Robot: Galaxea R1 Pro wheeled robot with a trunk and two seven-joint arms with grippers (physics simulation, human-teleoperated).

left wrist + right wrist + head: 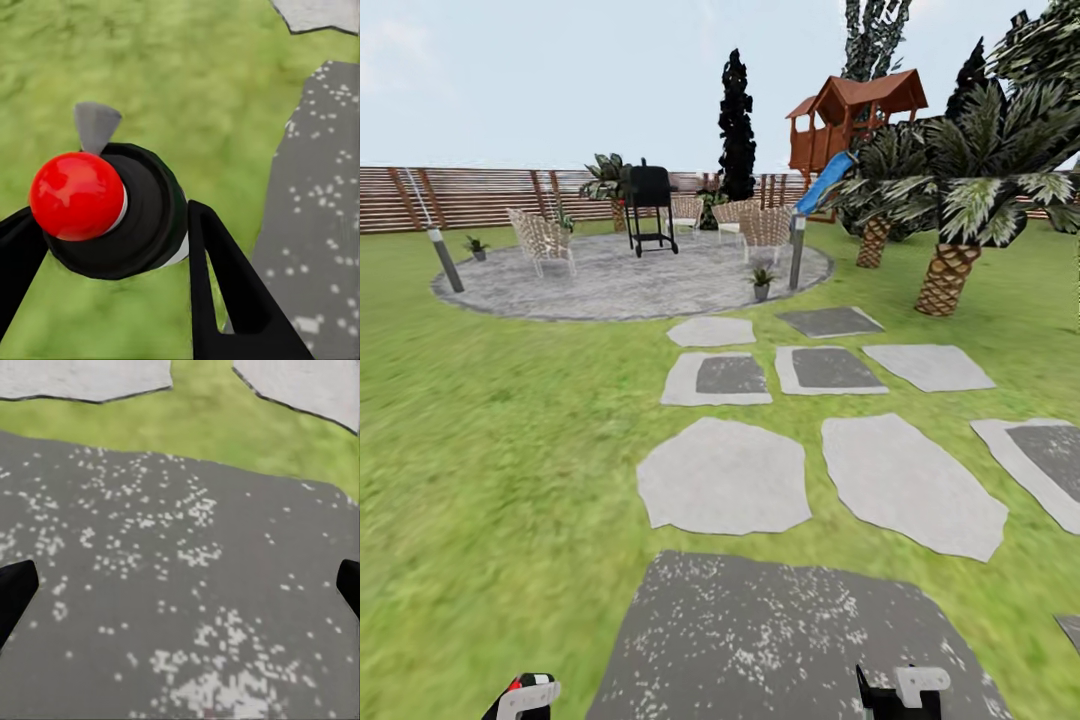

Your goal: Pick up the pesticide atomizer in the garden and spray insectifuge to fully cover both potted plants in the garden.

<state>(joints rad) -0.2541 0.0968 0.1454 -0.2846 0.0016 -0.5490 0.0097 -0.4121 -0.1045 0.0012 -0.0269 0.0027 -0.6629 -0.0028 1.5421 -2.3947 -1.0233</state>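
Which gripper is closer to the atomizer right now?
Left. The left gripper is shut on the atomizer, its fingers on either side of the bottle over the grass. The right gripper is open over the dark speckled stone, holding nothing.

Head view forward-down over stepping stones (722, 476), wrist views close above, sharing dark speckled slab (790, 640).
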